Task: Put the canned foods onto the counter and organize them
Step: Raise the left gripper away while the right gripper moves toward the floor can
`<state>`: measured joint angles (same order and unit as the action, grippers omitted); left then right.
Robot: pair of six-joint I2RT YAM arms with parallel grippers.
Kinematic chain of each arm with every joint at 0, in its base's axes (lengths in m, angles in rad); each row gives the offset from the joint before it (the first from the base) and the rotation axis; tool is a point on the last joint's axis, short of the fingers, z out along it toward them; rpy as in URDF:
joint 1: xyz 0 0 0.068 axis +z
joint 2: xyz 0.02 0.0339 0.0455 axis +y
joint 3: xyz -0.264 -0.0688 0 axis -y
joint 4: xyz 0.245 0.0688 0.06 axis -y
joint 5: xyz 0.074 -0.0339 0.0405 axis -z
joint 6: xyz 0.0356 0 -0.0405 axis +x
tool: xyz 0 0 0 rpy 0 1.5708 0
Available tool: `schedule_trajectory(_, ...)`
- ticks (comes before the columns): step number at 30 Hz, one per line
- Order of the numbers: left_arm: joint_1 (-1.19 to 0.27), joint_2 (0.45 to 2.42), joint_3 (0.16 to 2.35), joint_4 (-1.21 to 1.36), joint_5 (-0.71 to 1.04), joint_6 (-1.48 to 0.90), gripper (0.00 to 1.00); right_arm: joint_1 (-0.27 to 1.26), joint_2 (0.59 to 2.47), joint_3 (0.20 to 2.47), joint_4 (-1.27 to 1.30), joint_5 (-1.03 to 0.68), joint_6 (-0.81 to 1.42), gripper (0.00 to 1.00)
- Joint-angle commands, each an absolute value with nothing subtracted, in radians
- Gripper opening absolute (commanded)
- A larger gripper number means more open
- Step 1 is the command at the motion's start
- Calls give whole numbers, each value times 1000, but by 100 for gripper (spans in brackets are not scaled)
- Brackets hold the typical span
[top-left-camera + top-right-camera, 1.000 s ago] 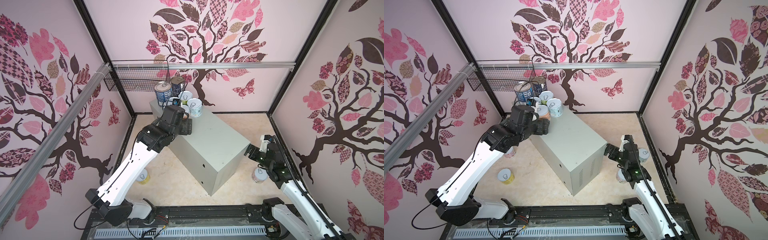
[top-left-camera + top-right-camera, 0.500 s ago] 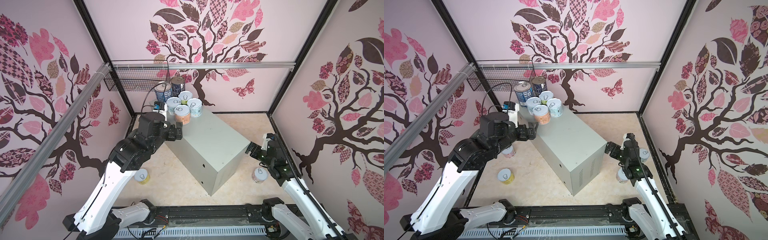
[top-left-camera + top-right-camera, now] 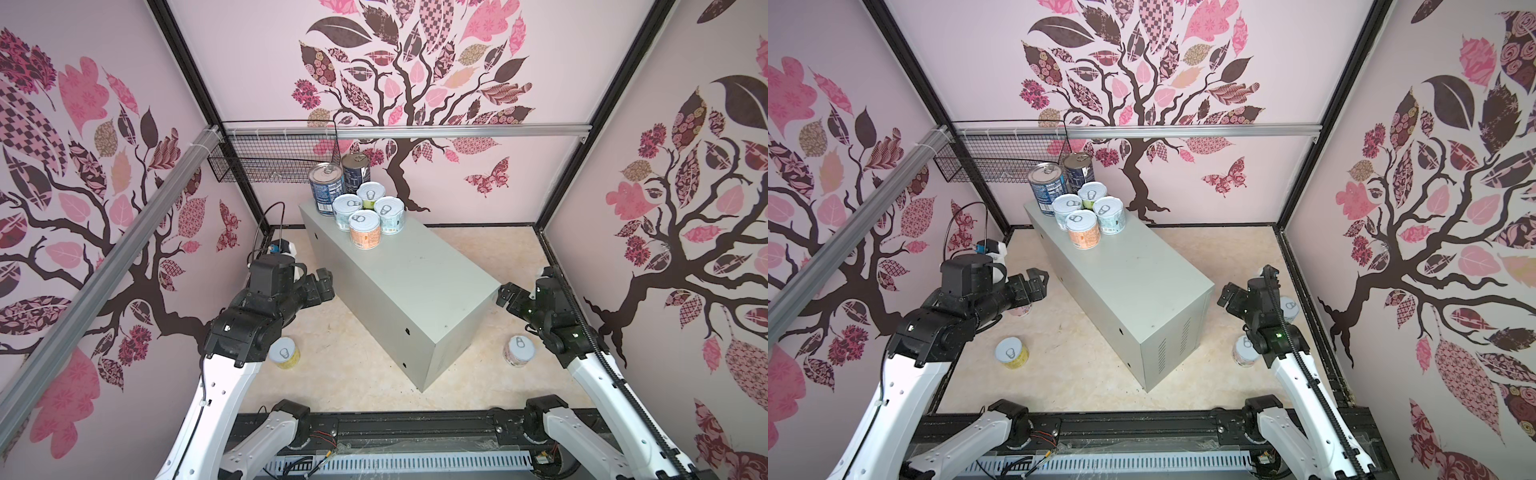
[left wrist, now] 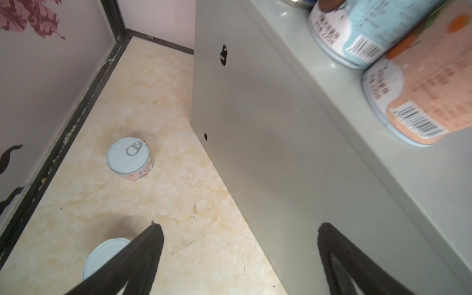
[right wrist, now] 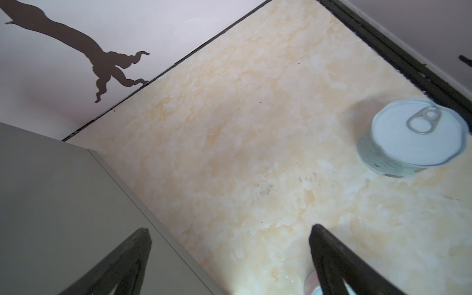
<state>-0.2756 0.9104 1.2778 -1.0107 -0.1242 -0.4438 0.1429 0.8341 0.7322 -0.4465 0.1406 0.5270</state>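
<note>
- Six cans stand upright, lids up, in a tight cluster at the far end of the counter (image 3: 407, 286)
- Two tall blue cans (image 3: 326, 188) stand side by side at the very back, with silver pull-tab tops
- Four short cans (image 3: 389, 214) with white ring-pull lids are packed in a diamond just in front of them
- The orange can (image 4: 413, 97) and the pale blue can (image 4: 357, 33) touch each other; each label shows a black barcode and blocks of small print, too blurred to read
- The tall blue cans carry white lettering and a panel of fine print, too small to make out
- In both top views the counter's long axis runs diagonally from back left to front right; there are small dark holes in its side
- Four more short cans stand upright on the floor
- Left of the counter are the yellow can (image 3: 284, 353) and a pinkish can (image 3: 1019, 309), the latter half hidden under the left arm
- On the right are a pink can (image 3: 519, 351) beside the right arm and a pale green can (image 5: 416, 138) close to the right wall
- The left gripper (image 3: 1040, 282) hangs beside the counter's left long side, fingers spread wide and empty
- The right gripper (image 3: 505, 293) sits just off the counter's near right corner, fingers wide with nothing between them
- A black wire basket (image 3: 270, 166) hangs from the rail behind the tall blue cans
</note>
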Motion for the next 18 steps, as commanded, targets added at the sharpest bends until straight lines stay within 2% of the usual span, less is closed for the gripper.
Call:
schedule_trajectory(1,-244,864,1197,-993,-74,-486,98,147,828,776,-521,238,543,100)
schedule_trajectory(10,-232,824,995,-950,-75,-591,98,147,827,752,-587,436,601,100)
schedule_trajectory(18,-232,821,871,-860,-30,-599,98,147,920,725,-633,582,703,100)
